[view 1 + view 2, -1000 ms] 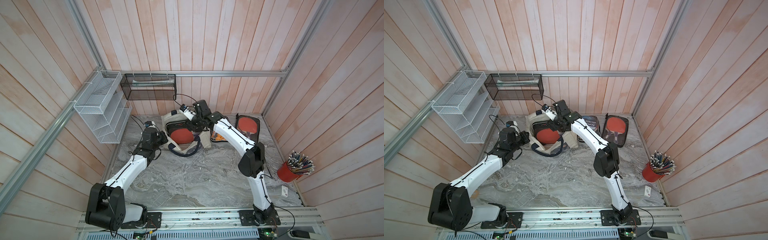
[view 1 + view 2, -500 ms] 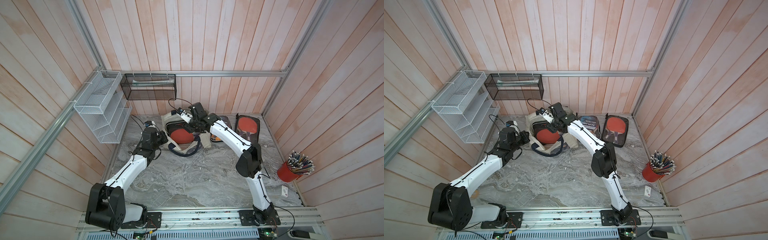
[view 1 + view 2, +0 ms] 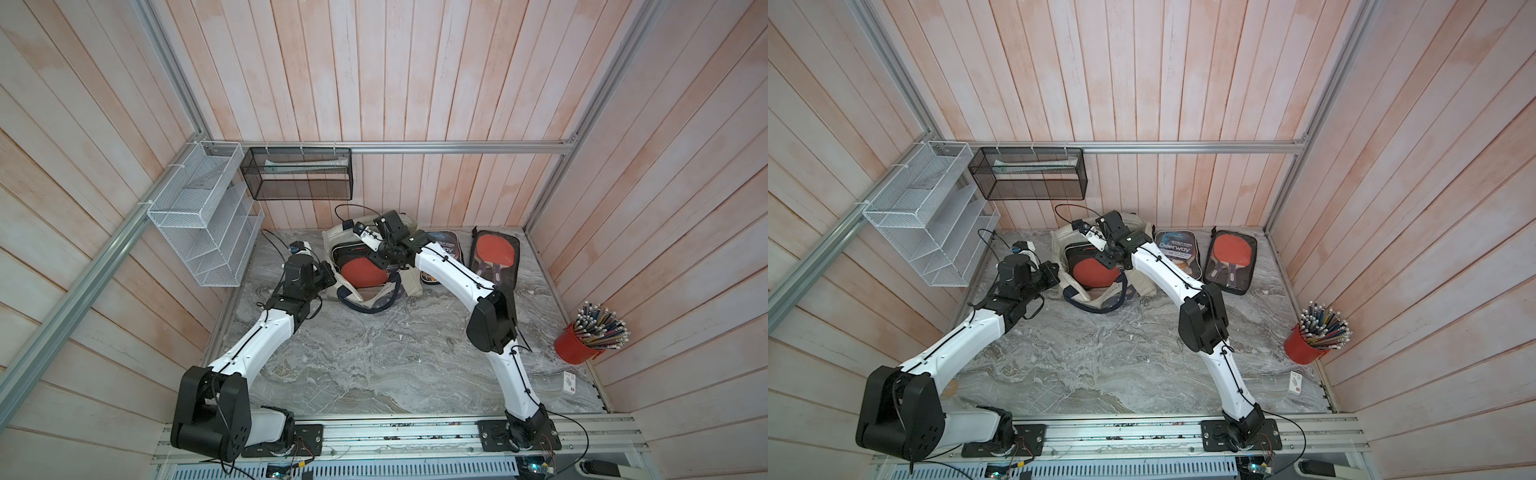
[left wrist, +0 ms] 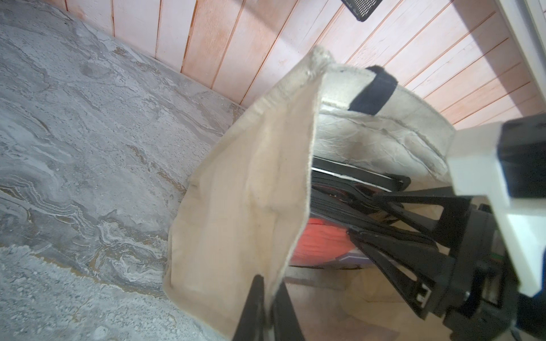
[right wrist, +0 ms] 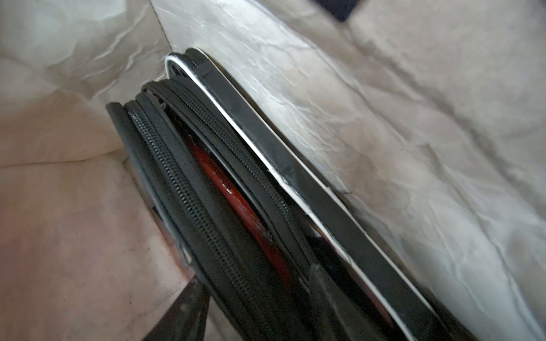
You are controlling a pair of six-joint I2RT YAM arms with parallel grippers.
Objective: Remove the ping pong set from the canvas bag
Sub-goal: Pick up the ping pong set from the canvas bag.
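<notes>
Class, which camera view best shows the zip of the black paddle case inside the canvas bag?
Right wrist view: the zip is close, teeth clear, against the canvas bag. The left wrist view shows it smaller, shadowed; both top views show the case only as a red patch.

The cream, boxy canvas bag (image 3: 331, 245) with dark navy strap handles sits slumped at the far middle of the grey marble table (image 3: 374, 365), close to the back wall (image 3: 415, 187). Its mouth gapes open, and one handle loops onto the table on its near side. Inside stands the ping pong set (image 3: 360, 272), a black zippered case showing a round red paddle face, in front of another black, white-edged case by the crinkled far lining.
</notes>
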